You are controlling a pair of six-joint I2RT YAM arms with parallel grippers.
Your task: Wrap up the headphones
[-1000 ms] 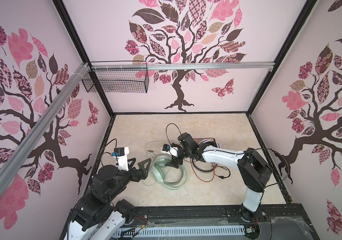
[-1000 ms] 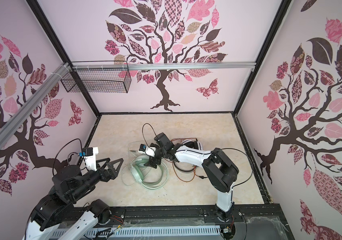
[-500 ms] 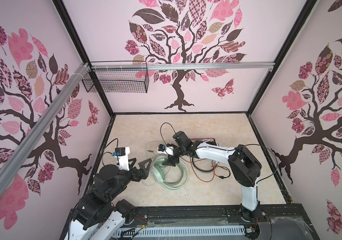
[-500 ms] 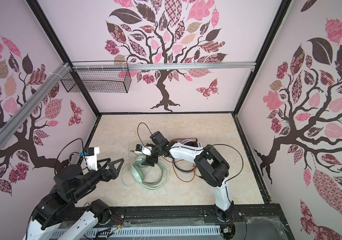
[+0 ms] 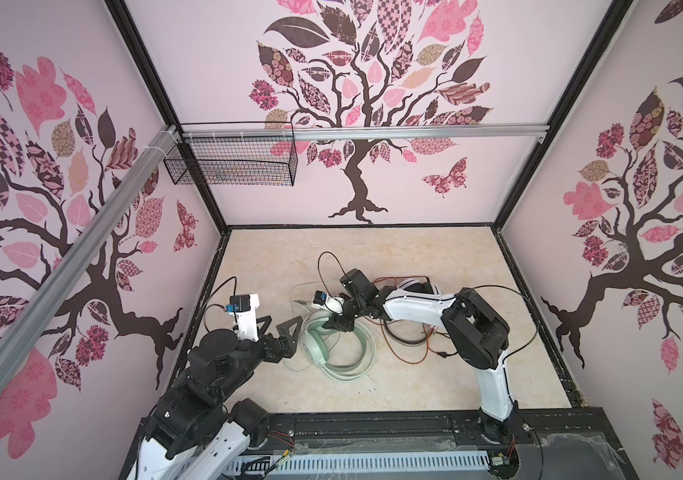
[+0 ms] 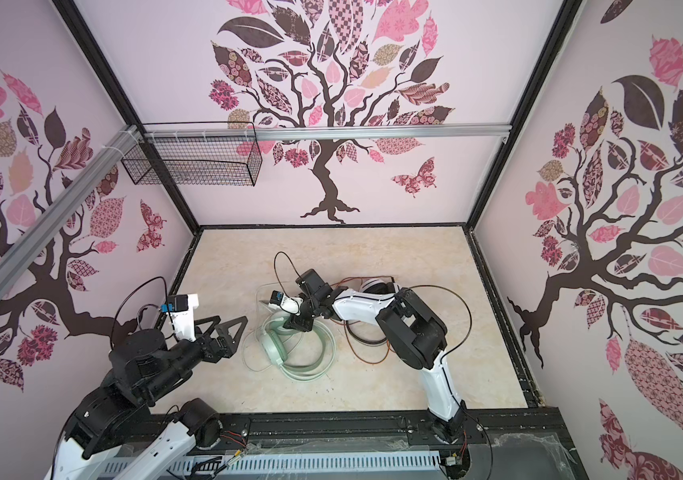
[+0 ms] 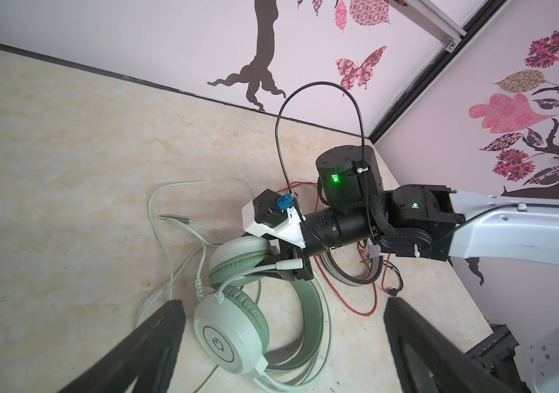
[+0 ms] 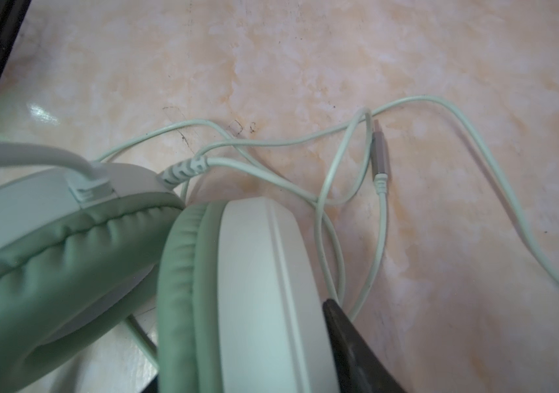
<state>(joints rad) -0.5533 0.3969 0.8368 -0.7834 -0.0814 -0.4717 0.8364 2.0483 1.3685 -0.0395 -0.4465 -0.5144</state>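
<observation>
green headphones [image 5: 333, 347] mid-table, on side, cups together, pale cable [image 7: 169, 238] looped loose round them | R gripper [image 5: 341, 323] down on far cup, jaws straddle it, clamped or not: can't tell | L gripper [image 5: 285, 328] well above table, off to the left, jaws wide, holds nothing | white/black headphones [image 5: 416, 287] + orange cable [image 5: 410, 353] behind R arm | wire basket [image 5: 231, 166] on rail, contents unclear

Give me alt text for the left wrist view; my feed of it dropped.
The right tool is down at an ear cup of the mint-green headphones, which lie on the beige table amid their loose pale cable. The left tool frames the scene wide open, and an orange-red cable trails behind.
</observation>
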